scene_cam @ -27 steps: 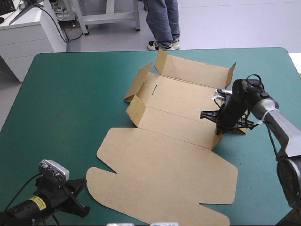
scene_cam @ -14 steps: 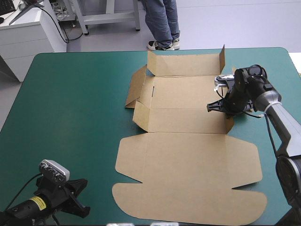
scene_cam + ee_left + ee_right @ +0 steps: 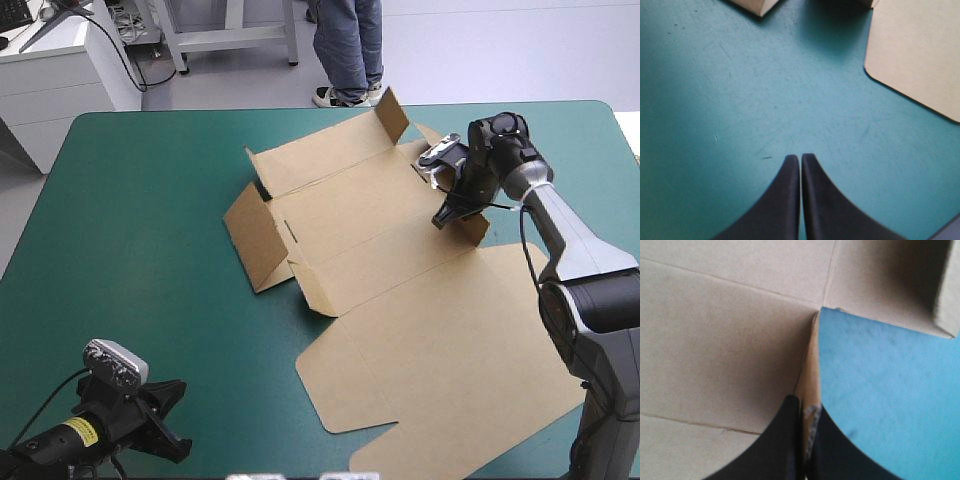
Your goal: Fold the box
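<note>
The brown box (image 3: 370, 220) lies skewed on the table, mostly a flat sheet. Its far wall and left end flaps (image 3: 255, 235) are raised, and the broad lid (image 3: 450, 350) lies flat toward the front right. My right gripper (image 3: 447, 213) is at the box's right end, shut on the short upright side flap (image 3: 809, 385). In the right wrist view that flap's edge runs between the right gripper (image 3: 803, 402). My left gripper (image 3: 172, 425) is shut and holds nothing, low over the cover near the front left. In its own view the left gripper (image 3: 800, 157) has the lid's rounded corner (image 3: 920, 50) ahead of it.
The teal-green cover (image 3: 130, 200) stretches wide between the box and the table's left edge. The lid's outer corner (image 3: 575, 400) lies close to the table's right front edge.
The right gripper has moved toward the far edge and swung the whole box around with it, so the lid now points to the front right. The left arm has not moved.
</note>
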Motion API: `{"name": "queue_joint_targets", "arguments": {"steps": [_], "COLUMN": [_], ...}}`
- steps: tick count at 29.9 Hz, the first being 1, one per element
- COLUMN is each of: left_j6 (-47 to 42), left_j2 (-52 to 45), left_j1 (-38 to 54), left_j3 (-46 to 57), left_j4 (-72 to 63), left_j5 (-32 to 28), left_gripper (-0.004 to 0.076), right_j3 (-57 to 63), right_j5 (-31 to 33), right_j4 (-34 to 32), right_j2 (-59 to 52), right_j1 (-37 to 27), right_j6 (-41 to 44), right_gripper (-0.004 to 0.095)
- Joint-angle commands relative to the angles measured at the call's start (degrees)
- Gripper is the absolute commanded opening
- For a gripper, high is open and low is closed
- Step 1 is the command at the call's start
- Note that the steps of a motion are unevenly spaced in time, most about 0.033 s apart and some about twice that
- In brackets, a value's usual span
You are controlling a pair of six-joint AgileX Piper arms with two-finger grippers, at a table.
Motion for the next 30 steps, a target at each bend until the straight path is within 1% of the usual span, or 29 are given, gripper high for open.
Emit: {"name": "queue_joint_targets", "arguments": {"steps": [1,3,5,8,10,15,19,24,27,30], "left_j6": [0.0,0.0,0.0,0.0,0.0,0.0,-0.1,-0.1,-0.1,-0.1], "left_j2": [0.6,0.6,0.6,0.6,0.6,0.6,0.6,0.6,0.6,0.6], "left_j1": [-0.3,-0.3,-0.3,-0.3,-0.3,-0.3,-0.3,-0.3,-0.3,-0.3], "left_j3": [-2.0,-2.0,-2.0,-2.0,-2.0,-2.0,-2.0,-2.0,-2.0,-2.0], "left_j4": [-1.9,-1.9,-1.9,-1.9,-1.9,-1.9,-1.9,-1.9,-1.9,-1.9], "left_j5": [-2.9,-2.9,-2.9,-2.9,-2.9,-2.9,-2.9,-2.9,-2.9,-2.9], "left_gripper": [-0.0008,-0.0008,-0.0008,-0.0008,-0.0008,-0.0008,-0.0008,-0.0008,-0.0008,-0.0008], "right_j3": [-5.1,-6.4,-7.2,-7.2,-7.2,-7.2,-7.2,-7.2,-7.0,-6.5], "right_j5": [-3.7,-7.8,-10.2,-11.1,-11.1,-11.9,-11.9,-12.3,-12.2,-12.2], "right_j4": [6.3,11.7,15.4,16.2,15.6,15.6,15.9,16.2,16.3,16.3], "right_j2": [-1.9,-1.5,-1.3,-1.3,-1.0,0.1,0.8,0.8,0.8,0.7], "right_j1": [2.3,4.0,6.0,9.4,11.8,16.2,18.5,19.5,19.5,19.6], "right_j6": [-14.0,-19.1,-23.5,-30.4,-32.7,-34.3,-36.0,-35.8,-34.0,-32.1], "right_gripper": [-0.0017,-0.0017,-0.0018,-0.0018,-0.0017,-0.0018,-0.0019,-0.0019,-0.0016,0.0026]}}
